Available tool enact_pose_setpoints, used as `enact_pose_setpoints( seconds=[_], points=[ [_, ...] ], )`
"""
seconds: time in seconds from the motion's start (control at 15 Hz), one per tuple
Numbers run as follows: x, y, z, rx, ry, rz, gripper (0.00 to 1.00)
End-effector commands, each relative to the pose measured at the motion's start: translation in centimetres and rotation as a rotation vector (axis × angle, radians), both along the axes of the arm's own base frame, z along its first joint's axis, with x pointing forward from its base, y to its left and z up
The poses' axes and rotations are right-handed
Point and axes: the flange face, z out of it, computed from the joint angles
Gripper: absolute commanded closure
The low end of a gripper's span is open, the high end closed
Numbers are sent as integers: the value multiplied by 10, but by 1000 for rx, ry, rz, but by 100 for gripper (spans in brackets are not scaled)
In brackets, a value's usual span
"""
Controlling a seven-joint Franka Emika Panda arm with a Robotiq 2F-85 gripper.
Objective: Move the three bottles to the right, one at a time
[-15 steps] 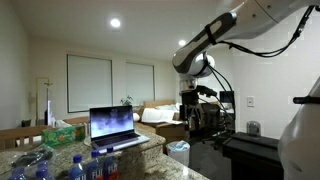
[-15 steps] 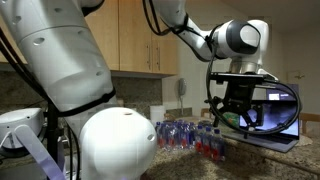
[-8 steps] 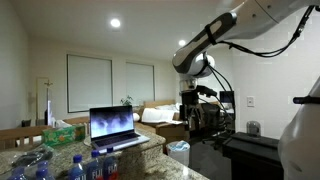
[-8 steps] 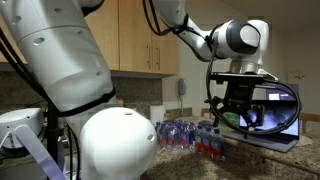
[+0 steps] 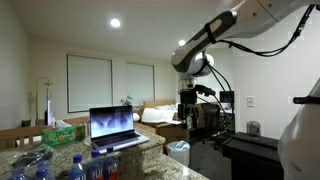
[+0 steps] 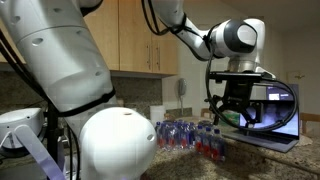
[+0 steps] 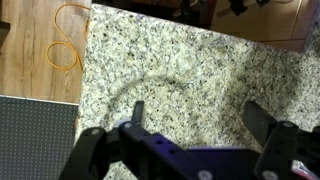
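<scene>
Small clear bottles (image 5: 96, 165) with blue caps and red-and-blue bands stand at the counter's near edge, in front of the laptop (image 5: 113, 126). In an exterior view they appear as a cluster (image 6: 209, 145) low on the counter. My gripper (image 5: 191, 118) hangs high in the air, well right of the bottles and apart from them; it also shows in front of the laptop screen (image 6: 233, 108). In the wrist view my gripper (image 7: 200, 118) is open over bare granite, with nothing between the fingers (image 7: 138, 115). Part of a bottle shows at the lower right edge of the wrist view.
A green tissue box (image 5: 62, 133) and a clear bluish plastic bundle (image 5: 28, 165) sit left of the laptop. The granite counter (image 7: 180, 60) ends at a wooden floor (image 7: 40, 50) where an orange cable (image 7: 66, 45) lies. A grey panel (image 7: 35, 135) fills the lower left.
</scene>
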Motion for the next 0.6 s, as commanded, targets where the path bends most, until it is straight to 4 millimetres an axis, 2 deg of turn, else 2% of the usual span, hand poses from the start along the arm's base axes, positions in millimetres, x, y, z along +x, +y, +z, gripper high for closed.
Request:
enact_pose_setpoints(
  seconds=[0.0,0.27,0.53],
  points=[
    [5,13,24,-29,-59,17,0],
    [20,35,55,-88,-119,29,0],
    [40,57,72,-117,-180,65,0]
  ],
)
